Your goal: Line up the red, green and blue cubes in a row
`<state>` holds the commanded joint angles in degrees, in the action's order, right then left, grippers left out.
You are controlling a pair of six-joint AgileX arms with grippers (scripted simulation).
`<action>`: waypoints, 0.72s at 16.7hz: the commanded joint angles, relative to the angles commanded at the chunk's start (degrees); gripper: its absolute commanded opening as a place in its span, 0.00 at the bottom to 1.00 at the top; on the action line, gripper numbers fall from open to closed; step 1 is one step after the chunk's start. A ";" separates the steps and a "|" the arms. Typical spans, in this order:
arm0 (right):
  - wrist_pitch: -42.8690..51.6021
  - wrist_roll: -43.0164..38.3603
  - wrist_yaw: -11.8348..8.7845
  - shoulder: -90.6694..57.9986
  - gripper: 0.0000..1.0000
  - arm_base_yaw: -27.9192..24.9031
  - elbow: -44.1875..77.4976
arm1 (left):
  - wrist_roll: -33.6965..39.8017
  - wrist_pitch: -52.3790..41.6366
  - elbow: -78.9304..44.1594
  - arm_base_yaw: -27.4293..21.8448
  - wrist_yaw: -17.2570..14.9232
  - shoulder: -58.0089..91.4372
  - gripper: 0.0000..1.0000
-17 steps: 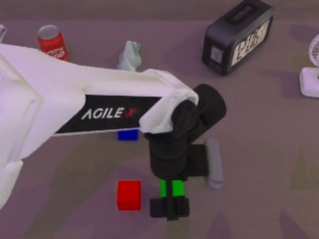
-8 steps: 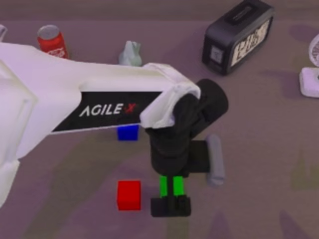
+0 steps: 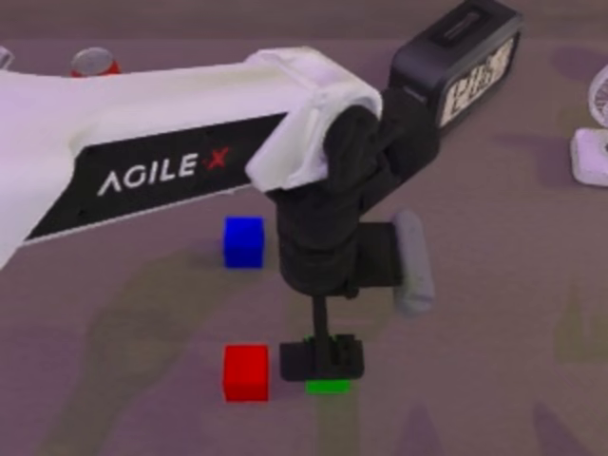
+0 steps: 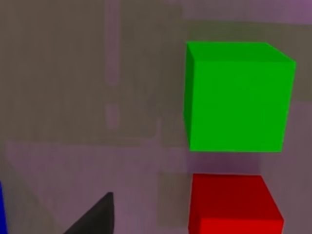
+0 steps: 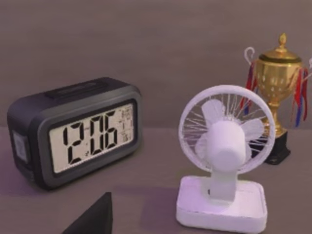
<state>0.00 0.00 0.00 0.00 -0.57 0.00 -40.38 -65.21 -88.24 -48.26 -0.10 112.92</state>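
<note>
Top view shows the left pincer (image 3: pixel 323 361) above the small matte bright green cube (image 3: pixel 328 385), which rests on the purple desk (image 3: pixel 494 380) just beside the matching red cube (image 3: pixel 246 371); its opening seemingly empty, though I cannot tell. Blue cube (image 3: pixel 243 241) sits apart.

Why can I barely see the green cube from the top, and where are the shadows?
In the top view the left gripper sits over the green cube, leaving only a sliver visible, and the arm's soft shadow darkens the table around the red cube. In the left wrist view the green cube shows whole, with a faint shadow beneath it.
</note>
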 joint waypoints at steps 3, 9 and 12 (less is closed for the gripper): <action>0.00 0.00 0.00 0.00 1.00 0.00 0.00 | 0.08 0.14 0.08 -0.28 0.00 0.26 1.00; 0.00 0.00 0.00 0.00 1.00 0.00 0.00 | 12.41 -1.63 -5.81 3.56 0.10 4.83 1.00; 0.00 0.00 0.00 0.00 1.00 0.00 0.00 | 26.42 -3.18 -10.24 7.55 -0.07 8.64 1.00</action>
<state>0.00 0.00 0.00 0.00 -0.57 0.00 -13.95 -68.39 -98.48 -40.72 -0.17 121.56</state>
